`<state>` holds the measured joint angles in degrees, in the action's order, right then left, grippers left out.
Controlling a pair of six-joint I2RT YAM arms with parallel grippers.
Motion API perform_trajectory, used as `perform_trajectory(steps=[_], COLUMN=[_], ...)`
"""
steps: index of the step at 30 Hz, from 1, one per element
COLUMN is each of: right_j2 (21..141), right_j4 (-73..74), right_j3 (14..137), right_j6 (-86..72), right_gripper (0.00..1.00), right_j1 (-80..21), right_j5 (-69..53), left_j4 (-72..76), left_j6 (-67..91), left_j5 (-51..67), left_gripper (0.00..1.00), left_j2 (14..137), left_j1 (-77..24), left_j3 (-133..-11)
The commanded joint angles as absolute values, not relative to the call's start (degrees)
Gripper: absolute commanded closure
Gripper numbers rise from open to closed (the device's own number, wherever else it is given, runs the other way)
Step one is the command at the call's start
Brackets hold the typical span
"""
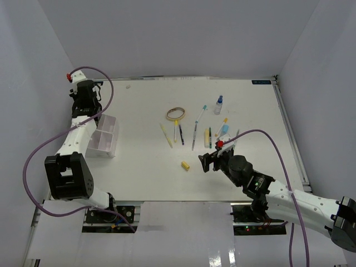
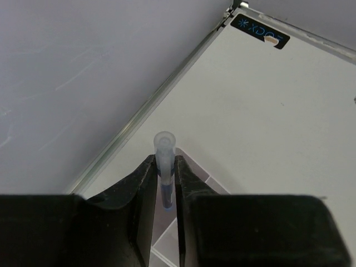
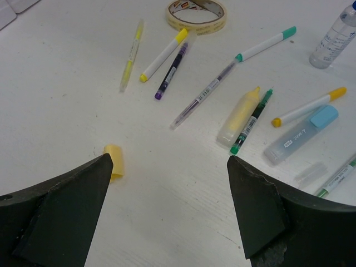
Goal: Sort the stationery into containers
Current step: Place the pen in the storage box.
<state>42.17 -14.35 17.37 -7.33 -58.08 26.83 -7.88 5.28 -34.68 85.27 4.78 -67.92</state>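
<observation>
Your left pincer [image 2: 164,169] is clamped on a clear-capped pen [image 2: 164,146], with the tray [image 2: 196,173] right beneath it. Your right pincer [image 3: 169,162] stands wide and empty. The other pens [image 3: 203,94] lie just ahead, and a yellow cylinder [image 3: 114,160] sits beside one finger.

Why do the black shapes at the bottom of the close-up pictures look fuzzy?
Left wrist view: the left gripper sits close to the lens, softening its edges; the pen it pinches is sharper. Right wrist view: right gripper also soft, tape ring crisp.
</observation>
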Motion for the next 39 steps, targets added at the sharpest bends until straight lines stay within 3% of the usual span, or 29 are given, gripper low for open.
perform_trajectory(steps=[1,13,17,18,25,31,35,39], right_j2=[41.4,41.2,42.3,42.8,53.1,67.6,78.0,88.9], right_j4=[-17.6,-15.2,-12.0,-10.8,-1.2,5.5,8.8,10.4], right_j3=[17.3,18.3,21.1,22.1,32.4,46.0,53.3,61.9], right_j6=[-7.3,-9.6,-10.8,-11.1,-13.9,-15.7,-16.0,-16.8], right_gripper=[0.10,0.10,0.10,0.10,0.05,0.01,0.08,0.12], right_j1=[-57.8,-57.6,-57.2,-57.2,-55.5,-51.2,-49.9,-48.8], right_j5=[27.4,28.2,29.9,30.3,31.6,25.9,23.9,22.8], left_j4=[-5.5,-5.8,-8.9,-9.7,-16.1,-16.4,-14.4,-14.1], left_j6=[5.7,8.8,11.0,11.7,17.4,20.1,20.7,18.9], left_j5=[-34.9,-33.1,-30.2,-27.5,-13.2,-0.1,6.9,6.3], left_gripper=[0.71,0.48,0.35,0.28,0.06,0.02,0.02,0.02], left_j2=[84.3,82.0,79.8,78.4,68.8,59.8,55.0,51.9], left_j1=[5.3,5.5,5.5,5.5,5.3,2.1,-1.9,-6.8], left_j3=[-65.6,-61.5,-62.4,-62.8,-62.1,-57.8,-52.1,-46.8])
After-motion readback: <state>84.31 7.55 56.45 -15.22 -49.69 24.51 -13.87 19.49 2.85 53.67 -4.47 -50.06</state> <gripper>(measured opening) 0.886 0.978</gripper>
